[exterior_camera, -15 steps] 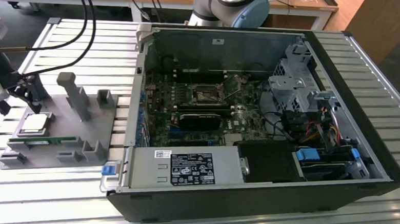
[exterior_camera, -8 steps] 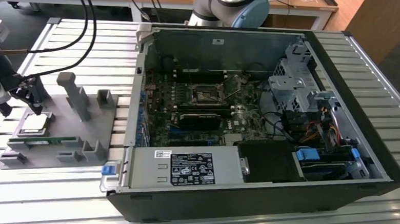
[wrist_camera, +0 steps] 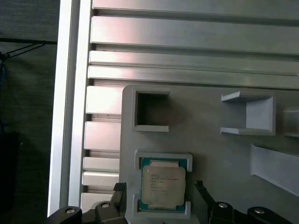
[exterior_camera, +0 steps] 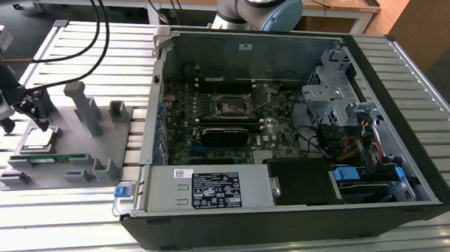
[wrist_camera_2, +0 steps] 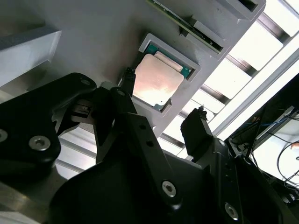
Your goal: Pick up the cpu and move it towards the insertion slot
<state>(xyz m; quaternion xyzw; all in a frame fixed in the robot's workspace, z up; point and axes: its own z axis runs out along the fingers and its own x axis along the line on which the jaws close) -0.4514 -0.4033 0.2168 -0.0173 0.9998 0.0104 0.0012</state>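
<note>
A slatted aluminium table (exterior_camera: 83, 43) spans the exterior view. On it, filling the centre and right of the frame, lies an open black computer case (exterior_camera: 420, 148) with its motherboard (exterior_camera: 210, 111) exposed. In the exterior view's lower left, just beside the case, a grey holder plate (exterior_camera: 116, 143) rests on the table. It carries upright posts and several moulded recesses.

The black hand (exterior_camera: 26, 124) hangs over the left part of this plate, with cables running from it toward the upper left of the frame. Its 2 fingers (wrist_camera: 118, 198) are spread wide. In both wrist views 1 finger stands on each side of the cpu (wrist_camera: 163, 185), apart from the chip and gripping nothing.

A long, thin green memory stick (exterior_camera: 47, 158) lies in the plate just beside the cpu, toward the bottom of the exterior view. The insertion slot (exterior_camera: 232, 107) sits in the upper middle of the motherboard. It is a small dark square inside a silvery metal frame, well apart from the hand.

The cpu lies flat in a square pocket (wrist_camera: 161, 155) of the plate, directly under the hand. It is a small square chip with a matt silvery-white metal lid, rounded at the corners and marked with faint dark print. A green board edge shows around the lid, inside the pocket's pale grey rim. In the second wrist view the lid catches a warm, pinkish sheen.
</note>
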